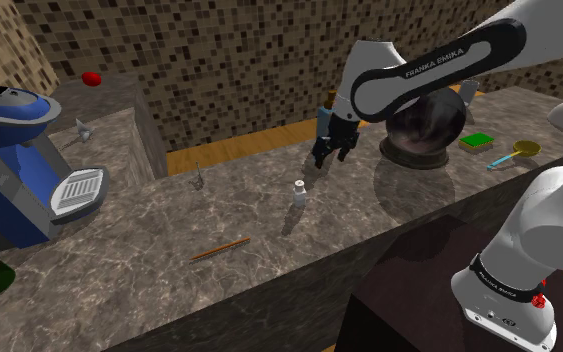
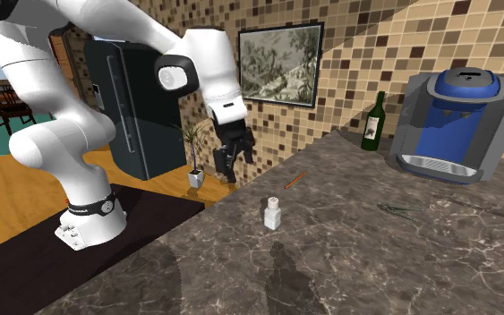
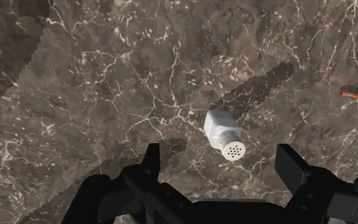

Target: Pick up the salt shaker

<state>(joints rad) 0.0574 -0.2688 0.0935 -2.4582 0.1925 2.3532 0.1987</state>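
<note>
The salt shaker point(image 1: 299, 192) is a small white bottle with a grey perforated cap, standing upright on the dark marble counter point(image 1: 169, 250). The second exterior view has the salt shaker point(image 2: 273, 213) near the counter's middle. My black gripper point(image 1: 329, 155) hangs in the air above and a little to the right of it in the shoulder view. In the wrist view the salt shaker point(image 3: 222, 134) lies below, ahead of the gap of my gripper point(image 3: 219, 159), whose fingers point(image 3: 151, 158) stand wide apart and touch nothing.
A blue coffee machine point(image 1: 14, 160) stands at the shoulder view's left, and a thin orange pencil point(image 1: 220, 248) lies in front of the shaker. A dark glass ball point(image 1: 424, 130), a green sponge point(image 1: 476, 140) and a yellow scoop point(image 1: 517, 153) sit to the right. A wine bottle point(image 2: 376, 122) stands near the wall.
</note>
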